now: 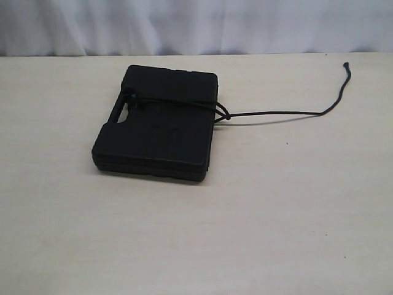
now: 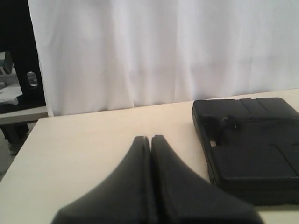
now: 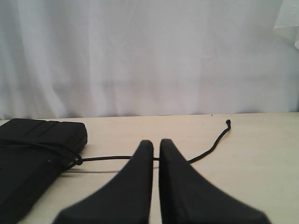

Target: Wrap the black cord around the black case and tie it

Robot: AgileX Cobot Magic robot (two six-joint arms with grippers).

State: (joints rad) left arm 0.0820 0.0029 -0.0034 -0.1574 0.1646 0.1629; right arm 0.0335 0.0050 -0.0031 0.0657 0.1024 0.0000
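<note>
The black case (image 1: pixel 153 135) lies flat on the table, left of centre. The black cord (image 1: pixel 276 114) crosses its lid from the handle slot (image 1: pixel 123 114) to a knot (image 1: pixel 224 114) at the case's right edge. From there its loose tail runs right to a knobbed tip (image 1: pixel 346 64). Neither gripper shows in the exterior view. My left gripper (image 2: pixel 150 138) is shut and empty, hanging short of the case (image 2: pixel 252 158). My right gripper (image 3: pixel 156 142) is shut to a thin slit, holding nothing. The cord (image 3: pixel 210 147) lies on the table beyond it, by the case (image 3: pixel 28 158).
The pale wooden table (image 1: pixel 245 221) ends at a white curtain (image 1: pixel 196 24) along its far side. In the left wrist view, dark equipment (image 2: pixel 14 70) stands beyond the table's edge beside the curtain.
</note>
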